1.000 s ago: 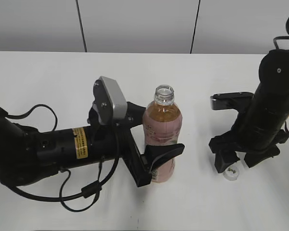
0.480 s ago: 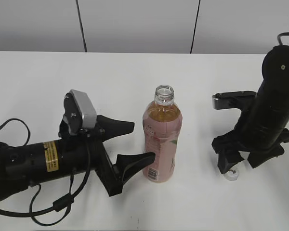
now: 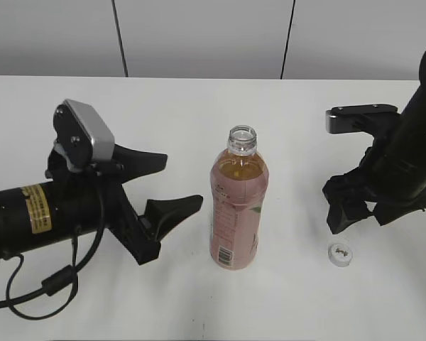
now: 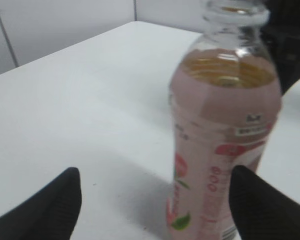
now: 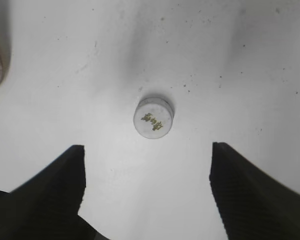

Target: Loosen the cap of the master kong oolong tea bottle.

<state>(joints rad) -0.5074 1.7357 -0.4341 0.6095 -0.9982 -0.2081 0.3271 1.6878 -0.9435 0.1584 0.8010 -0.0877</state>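
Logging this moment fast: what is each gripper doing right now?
Left gripper: open, holding nothing, beside the bottle without touching it.
Right gripper: open, holding nothing, above the cap lying on the table.

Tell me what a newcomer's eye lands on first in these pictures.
The master kong oolong tea bottle stands upright at the middle of the white table, its neck open and uncapped. Its cap lies on the table to the right, below the open right gripper. The open left gripper sits left of the bottle, not touching it.
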